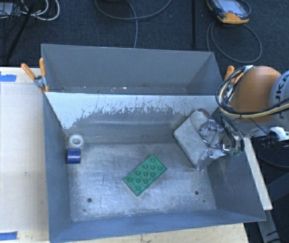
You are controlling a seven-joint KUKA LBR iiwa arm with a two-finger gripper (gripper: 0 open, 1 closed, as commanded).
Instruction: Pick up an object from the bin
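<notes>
Evidently at the grasp stage — nothing yet raised clear

Gripper [212,148]: stood low by the right wall of the bin [134,85], against or just beside a tilted grey flat slab [189,134]; whether it was open could not be told. Green studded plate [145,174]: mid-floor, well apart. Next move likely called for a sure hold on the slab's edge — then a lift.

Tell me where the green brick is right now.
The green brick lies flat on the bin floor, between the blue-and-white cylinder at left and the end effector at right.
</notes>
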